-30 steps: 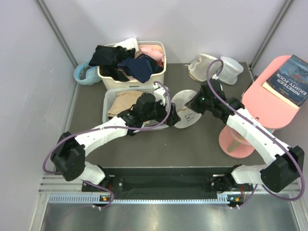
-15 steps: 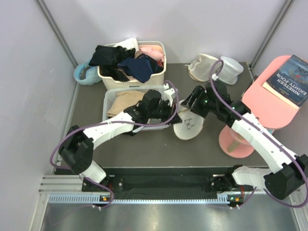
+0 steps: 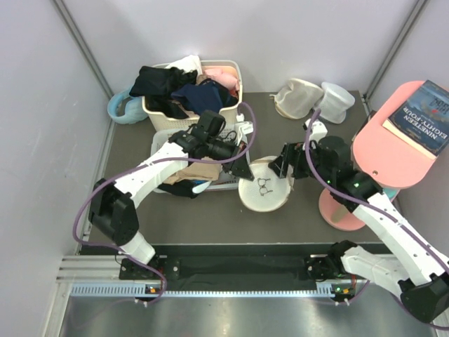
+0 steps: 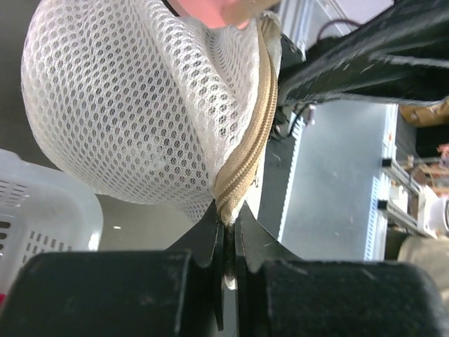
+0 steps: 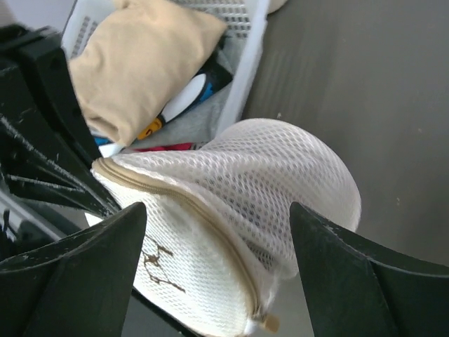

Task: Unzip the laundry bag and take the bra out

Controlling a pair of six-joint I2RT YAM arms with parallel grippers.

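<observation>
The laundry bag (image 3: 266,193), a round cream mesh drum with a black pictogram on its flat face, hangs tilted just right of the low white basket. My left gripper (image 3: 243,170) is shut on its tan zip rim (image 4: 247,147), with the mesh (image 4: 126,105) bulging above the jaws. My right gripper (image 3: 283,166) stands open on the bag's right side. In the right wrist view the bag (image 5: 231,203) fills the gap between the spread fingers (image 5: 77,281) without touching them, and the zip's end tab (image 5: 267,323) shows at the bottom. The bra is hidden.
A low white basket (image 3: 160,144) holding a folded tan cloth (image 5: 140,63) sits under my left arm. Behind it stands a cream basket (image 3: 235,95) full of dark clothes. Two pale pouches (image 3: 295,98) lie at the back right. A pink stand (image 3: 393,140) carries a book.
My left gripper closed on the bag's zip rim and my right gripper let go and opened. The bag swung toward the near side, its flat face now turned up.
</observation>
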